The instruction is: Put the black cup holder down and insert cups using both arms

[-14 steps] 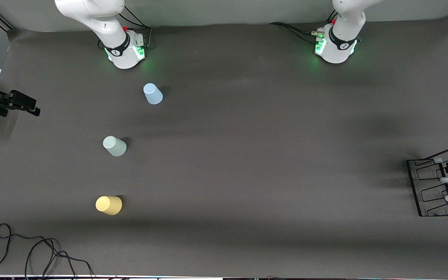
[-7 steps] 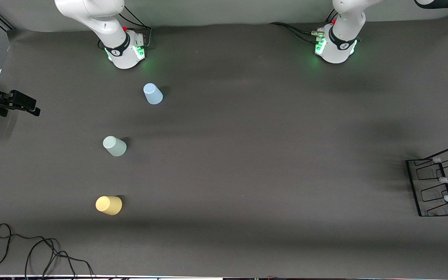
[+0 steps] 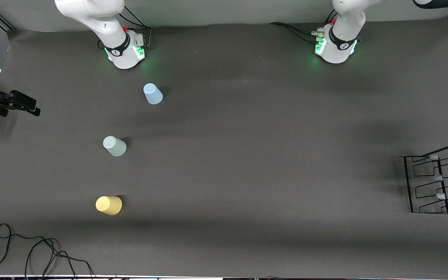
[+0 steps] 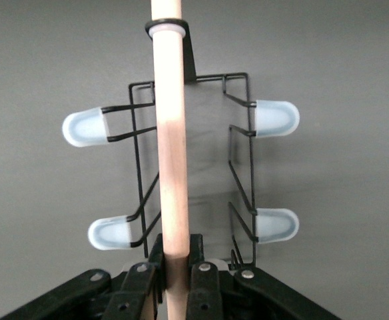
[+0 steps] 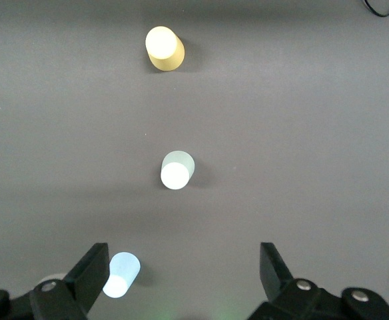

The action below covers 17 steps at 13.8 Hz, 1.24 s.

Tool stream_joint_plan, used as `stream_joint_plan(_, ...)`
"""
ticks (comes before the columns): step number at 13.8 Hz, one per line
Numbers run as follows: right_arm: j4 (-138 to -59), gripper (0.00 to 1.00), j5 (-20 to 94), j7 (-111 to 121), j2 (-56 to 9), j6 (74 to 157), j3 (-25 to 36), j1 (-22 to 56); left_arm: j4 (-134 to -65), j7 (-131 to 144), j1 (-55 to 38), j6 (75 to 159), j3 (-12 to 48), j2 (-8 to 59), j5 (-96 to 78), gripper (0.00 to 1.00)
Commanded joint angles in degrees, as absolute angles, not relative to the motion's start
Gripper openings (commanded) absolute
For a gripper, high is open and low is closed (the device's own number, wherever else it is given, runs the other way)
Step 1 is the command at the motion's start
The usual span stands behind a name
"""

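The black cup holder [image 3: 428,186] is sitting at the left arm's end of the tabletop [image 3: 255,155], well apart from the cups. The left gripper [image 4: 176,277] is pinching its wooden rod handle [image 4: 170,153], fingers [image 4: 204,280] pressed against the rod near its middle. The rack is looking light and stiff: thin wire with a wooden rod, so it is likely to swing or tilt if lifted off-centre, and the smooth round rod may be rolling a little in the grip. The handle is the sensible place to be taking hold; the pale-capped pegs [image 4: 276,118] are too slim.

The right gripper [image 5: 181,273] is hanging with its jaws spread wide over the right arm's end of the tabletop, waiting, with nothing between them. The light blue cup [image 3: 153,93], mint green cup [image 3: 114,146] and yellow cup [image 3: 109,205] are standing upside down in a loose line, each looking light, rigid and slightly slippery, best pinched across the tapered wall.
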<state>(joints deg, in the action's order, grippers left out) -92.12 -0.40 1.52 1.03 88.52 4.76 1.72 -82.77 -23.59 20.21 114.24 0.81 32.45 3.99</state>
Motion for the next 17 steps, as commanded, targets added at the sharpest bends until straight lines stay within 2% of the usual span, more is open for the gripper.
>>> stream_joint_plan(1, -91.8, 1.00, 0.4, 0.4, 1.2, 88.2, 4.6, 1.8, -83.1, -15.7, 15.1, 107.2, 0.8, 27.7, 4.0, 0.00)
stream_joint_plan(5, -91.8, 1.00, 0.4, 0.4, 1.2, 88.2, 4.6, 1.8, -88.8, -10.4, 9.2, 107.4, 1.1, 22.0, 2.1, 0.00)
stream_joint_plan(7, -91.8, 1.00, 0.4, 0.4, 1.1, 88.2, 4.6, 1.8, -89.4, -7.6, 6.0, 106.5, 1.2, 19.8, -1.0, 0.00)
stream_joint_plan(9, -91.8, 1.00, 0.4, 0.4, 1.1, 88.2, 4.6, 1.8, -91.0, 2.4, -0.3, 106.3, 1.2, 17.9, -2.4, 0.00)
stream_joint_plan(17, -91.8, 1.00, 0.3, 0.4, 1.1, 88.2, 4.6, 1.8, -90.6, 26.5, -23.0, 108.6, 1.2, 17.8, -2.5, 0.00)
